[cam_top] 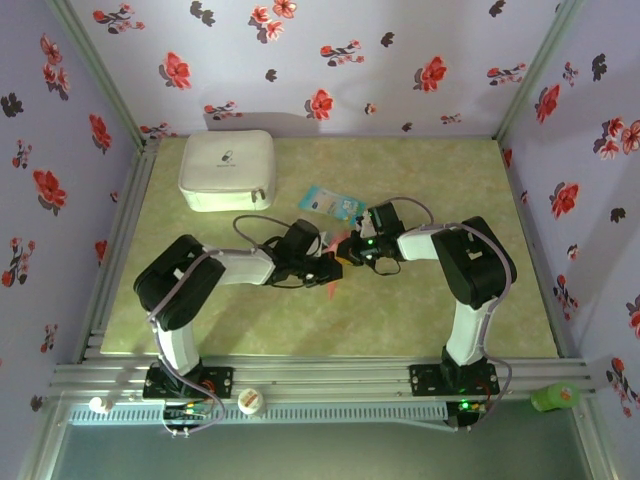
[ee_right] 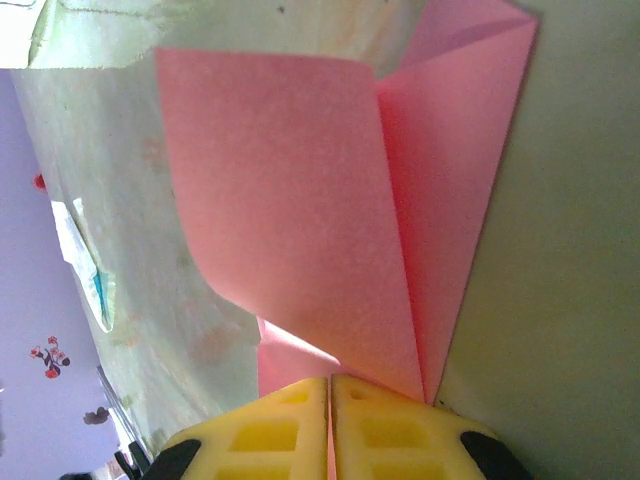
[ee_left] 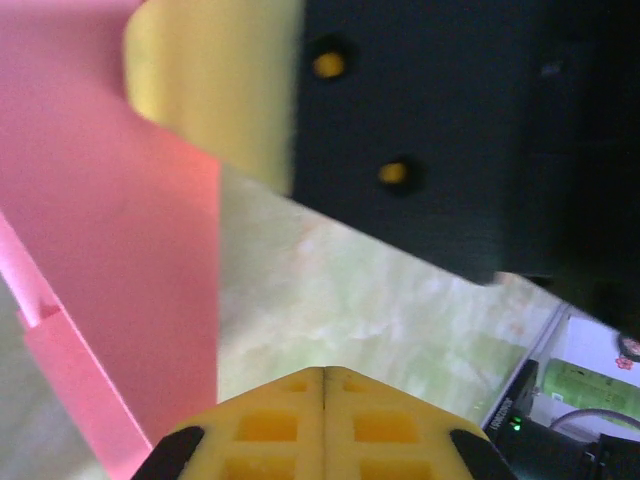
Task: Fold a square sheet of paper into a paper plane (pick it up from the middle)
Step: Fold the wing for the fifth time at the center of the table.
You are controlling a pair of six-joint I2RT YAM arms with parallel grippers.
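**Arms.** We find both arms reaching toward the middle of the green marbled surface (cam_top: 200, 320). Their tips nearly meet just below the centre of the overhead frame. The left end effector (cam_top: 328, 268) comes in from the left and the right end effector (cam_top: 353, 250) from the right, close beside each other.

**Right end effector.** In its wrist view the two yellow fingers (ee_right: 390, 430) stand together at the bottom edge. A pink ply runs down into the seam between them. We record it as clamped on the sheet of paper (ee_right: 290, 200).

**Left end effector.** In its wrist view the yellow fingers (ee_left: 270, 425) meet flush along a centre seam at the bottom of the frame. We record it as closed on itself. The sheet occupies the left side of that frame, apart from these fingers. A yellow pad and the black body of the other arm cross the upper part.

**Sheet.** It is salmon-pink and partly folded. In the right wrist view one broad flap curls in from the upper left. A crease runs from top centre down to the fingers, and a second ply ends in a sharp corner at the upper right. Overhead, a small pink tip shows just below the two end effectors. We cannot tell whether it rests on the surface.

**Other items.** A white case (cam_top: 228, 170) sits at the upper left of the surface. A light-blue packet (cam_top: 332, 203) lies to its right, above the end effectors and apart from both.
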